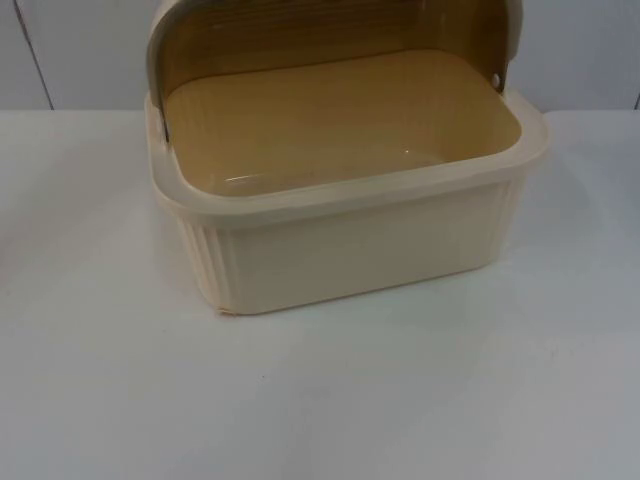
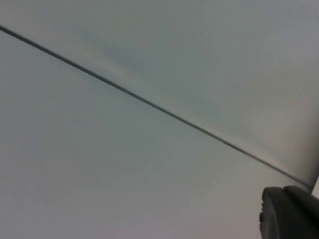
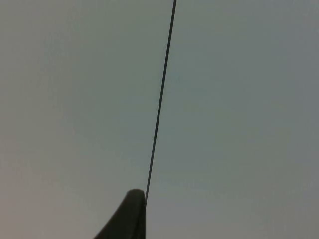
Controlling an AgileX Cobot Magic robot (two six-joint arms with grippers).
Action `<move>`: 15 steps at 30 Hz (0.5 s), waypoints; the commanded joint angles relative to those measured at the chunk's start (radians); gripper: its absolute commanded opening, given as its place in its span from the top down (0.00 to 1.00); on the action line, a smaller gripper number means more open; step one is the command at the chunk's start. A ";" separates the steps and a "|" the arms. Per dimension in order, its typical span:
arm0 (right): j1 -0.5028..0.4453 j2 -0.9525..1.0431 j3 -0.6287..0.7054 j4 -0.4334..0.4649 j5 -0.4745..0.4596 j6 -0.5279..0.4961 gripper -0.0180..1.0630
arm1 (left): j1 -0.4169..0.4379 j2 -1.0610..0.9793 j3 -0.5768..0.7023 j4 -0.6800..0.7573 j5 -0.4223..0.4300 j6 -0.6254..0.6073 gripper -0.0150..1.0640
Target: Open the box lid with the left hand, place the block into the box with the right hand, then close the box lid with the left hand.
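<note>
The cream ribbed plastic box (image 1: pixel 350 215) stands lid-up for loading, empty; left tool (image 2: pixel 291 214) and right tool (image 3: pixel 127 219) face the wall, their spread unreadable.

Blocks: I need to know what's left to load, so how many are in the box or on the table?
0. The box stands open on the table, its inside bare; anything behind it would be hidden.

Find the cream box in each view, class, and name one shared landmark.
Top view: box, lid raised, centre, against the grey wall.
Left wrist view: wall seam beyond the left hand's fingertip.
Right wrist view: wall seam beyond the right hand's fingertip.
Shared landmark: the wall's dark seam.
</note>
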State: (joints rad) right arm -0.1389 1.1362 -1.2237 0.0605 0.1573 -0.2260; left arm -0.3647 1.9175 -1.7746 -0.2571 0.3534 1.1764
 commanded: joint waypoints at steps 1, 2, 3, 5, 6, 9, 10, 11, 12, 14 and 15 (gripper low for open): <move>-0.005 -0.001 -0.006 -0.006 -0.018 -0.005 0.01 | -0.006 0.006 -0.005 -0.062 -0.017 -0.008 0.99; -0.005 -0.001 -0.006 -0.006 -0.018 -0.005 0.01 | -0.006 0.006 -0.005 -0.074 -0.017 -0.008 0.99; -0.005 -0.001 -0.006 -0.006 -0.018 -0.005 0.01 | -0.006 0.006 -0.005 -0.074 -0.017 -0.008 0.99; -0.005 -0.001 -0.006 -0.006 -0.018 -0.003 0.01 | -0.006 0.007 -0.005 -0.125 0.005 -0.008 0.99; -0.005 -0.001 -0.006 -0.006 -0.018 -0.003 0.01 | -0.006 0.009 -0.005 -0.164 0.043 -0.003 0.99; -0.005 -0.001 -0.006 -0.006 -0.018 -0.003 0.01 | -0.006 0.019 -0.005 -0.164 0.105 0.002 0.99; -0.005 -0.001 -0.006 -0.006 -0.018 -0.003 0.01 | -0.006 0.028 -0.005 -0.166 0.146 0.020 0.99; -0.005 -0.001 -0.006 -0.006 -0.018 -0.003 0.01 | -0.006 0.033 -0.006 -0.166 0.165 0.028 0.99; -0.005 -0.001 -0.006 -0.006 -0.015 -0.003 0.01 | -0.006 0.042 -0.006 -0.166 0.207 0.037 0.99; -0.005 -0.001 -0.006 -0.006 -0.015 -0.003 0.01 | -0.006 0.049 -0.006 -0.166 0.212 0.037 0.99; -0.005 -0.001 -0.006 -0.006 -0.015 -0.003 0.01 | -0.006 0.050 -0.006 -0.166 0.214 0.037 0.99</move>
State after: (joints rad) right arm -0.1389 1.1362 -1.2237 0.0605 0.1554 -0.2260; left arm -0.3664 1.9697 -1.7746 -0.4039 0.5488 1.2080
